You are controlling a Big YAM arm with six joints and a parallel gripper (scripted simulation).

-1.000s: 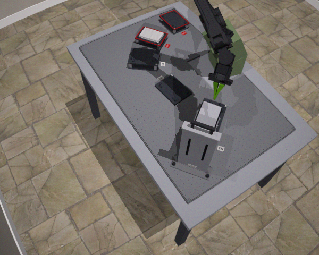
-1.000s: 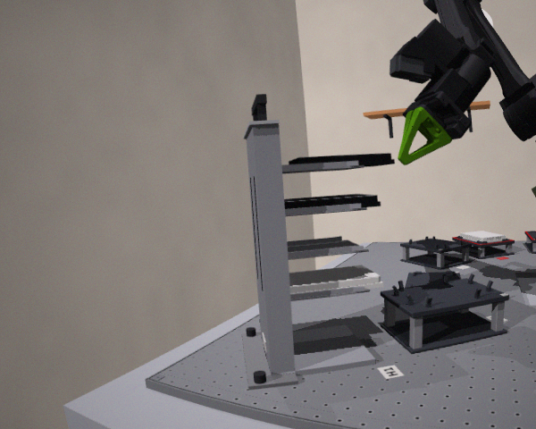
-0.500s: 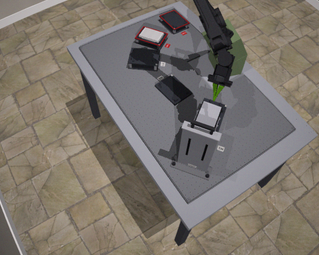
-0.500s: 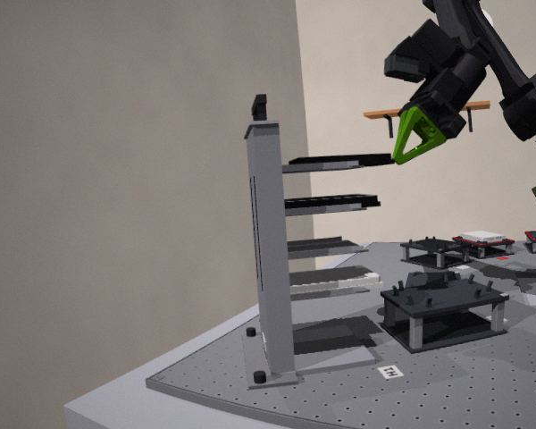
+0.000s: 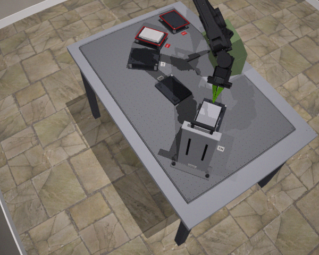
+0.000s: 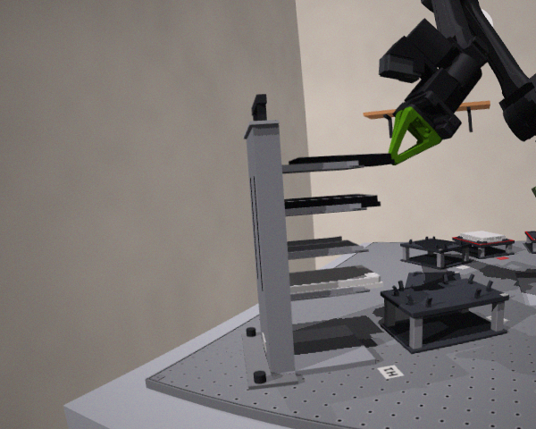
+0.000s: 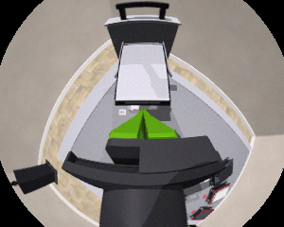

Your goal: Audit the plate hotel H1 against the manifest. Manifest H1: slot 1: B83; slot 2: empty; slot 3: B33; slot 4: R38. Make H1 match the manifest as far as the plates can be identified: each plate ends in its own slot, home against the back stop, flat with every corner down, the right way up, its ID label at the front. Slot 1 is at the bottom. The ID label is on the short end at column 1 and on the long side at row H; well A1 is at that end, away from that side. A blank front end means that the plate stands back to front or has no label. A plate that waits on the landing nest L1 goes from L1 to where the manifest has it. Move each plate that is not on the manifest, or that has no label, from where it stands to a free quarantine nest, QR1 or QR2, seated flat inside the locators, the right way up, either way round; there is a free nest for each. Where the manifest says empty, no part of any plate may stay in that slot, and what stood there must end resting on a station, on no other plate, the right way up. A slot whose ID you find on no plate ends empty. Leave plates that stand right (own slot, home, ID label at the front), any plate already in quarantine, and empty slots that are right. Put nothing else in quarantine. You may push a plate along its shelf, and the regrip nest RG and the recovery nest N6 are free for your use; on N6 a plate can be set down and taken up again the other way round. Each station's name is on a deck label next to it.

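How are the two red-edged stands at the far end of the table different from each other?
The nearer red-edged stand carries a white plate; the farther red-edged stand shows only its dark top. The nearer one sits beside a black stand; the farther one sits closer to the arm. Both have red rims and a small red label beside them.

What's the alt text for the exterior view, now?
Shut green gripper meets the front end of the plate overhanging the plate hotel's top shelf. Plates also sit on the second shelf down and the bottom shelf; the shelf between looks bare.
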